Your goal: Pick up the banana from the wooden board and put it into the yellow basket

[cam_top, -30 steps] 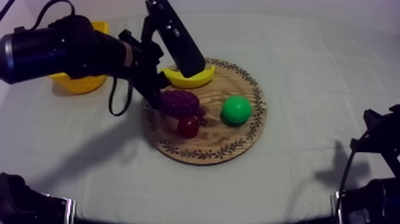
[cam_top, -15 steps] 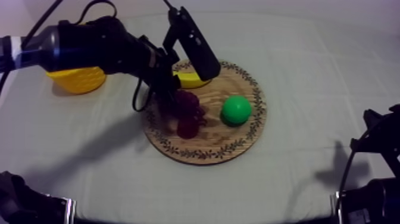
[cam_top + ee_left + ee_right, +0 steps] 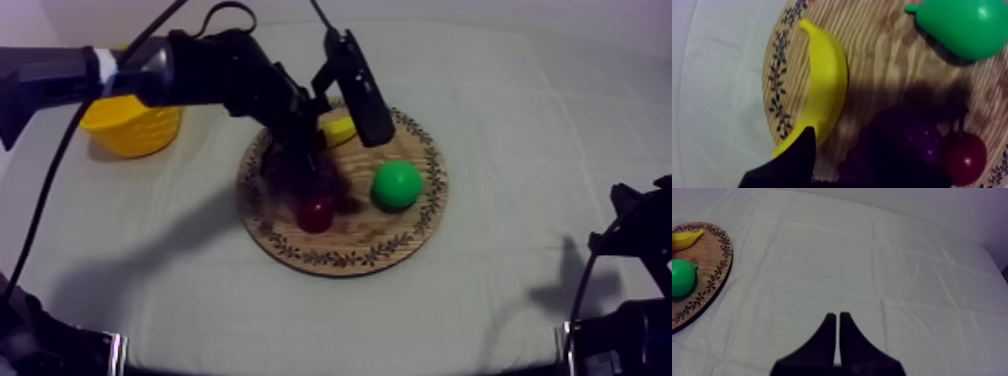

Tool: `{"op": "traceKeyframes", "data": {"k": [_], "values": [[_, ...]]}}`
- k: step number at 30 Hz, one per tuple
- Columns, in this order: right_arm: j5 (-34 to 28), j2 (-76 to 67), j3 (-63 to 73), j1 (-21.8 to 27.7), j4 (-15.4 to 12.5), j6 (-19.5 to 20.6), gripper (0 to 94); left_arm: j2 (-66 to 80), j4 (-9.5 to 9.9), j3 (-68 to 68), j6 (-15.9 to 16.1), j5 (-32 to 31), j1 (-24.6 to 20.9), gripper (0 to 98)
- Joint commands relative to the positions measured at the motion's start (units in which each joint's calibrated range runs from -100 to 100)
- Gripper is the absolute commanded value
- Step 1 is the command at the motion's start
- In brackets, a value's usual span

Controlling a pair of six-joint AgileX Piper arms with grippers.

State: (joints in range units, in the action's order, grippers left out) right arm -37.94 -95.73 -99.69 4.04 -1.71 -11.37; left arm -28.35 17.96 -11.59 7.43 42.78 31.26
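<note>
Banana (image 3: 822, 85) lies on board (image 3: 897, 75), plain in wrist view, half-covered from above; left end effector (image 3: 803, 145) unclear; right end effector (image 3: 837, 319) closed.

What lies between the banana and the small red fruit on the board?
The bunch of grapes lies there, shown in the left wrist view.

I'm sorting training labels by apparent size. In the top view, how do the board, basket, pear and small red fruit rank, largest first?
Largest to smallest:
1. board
2. basket, though part of it is hidden
3. pear
4. small red fruit
</note>
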Motion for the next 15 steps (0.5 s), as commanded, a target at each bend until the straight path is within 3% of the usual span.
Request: {"op": "traceKeyframes", "data": {"k": [1,15], "values": [[0.0,0.0,0.0,0.0,0.0,0.0,0.3,-1.5,-0.04,2.9,0.7,0.8,0.1,43.0],[0.0,0.0,0.0,0.0,0.0,0.0,0.3,-7.0,0.05,7.8,1.7,3.4,-1.0,40.0]]}}
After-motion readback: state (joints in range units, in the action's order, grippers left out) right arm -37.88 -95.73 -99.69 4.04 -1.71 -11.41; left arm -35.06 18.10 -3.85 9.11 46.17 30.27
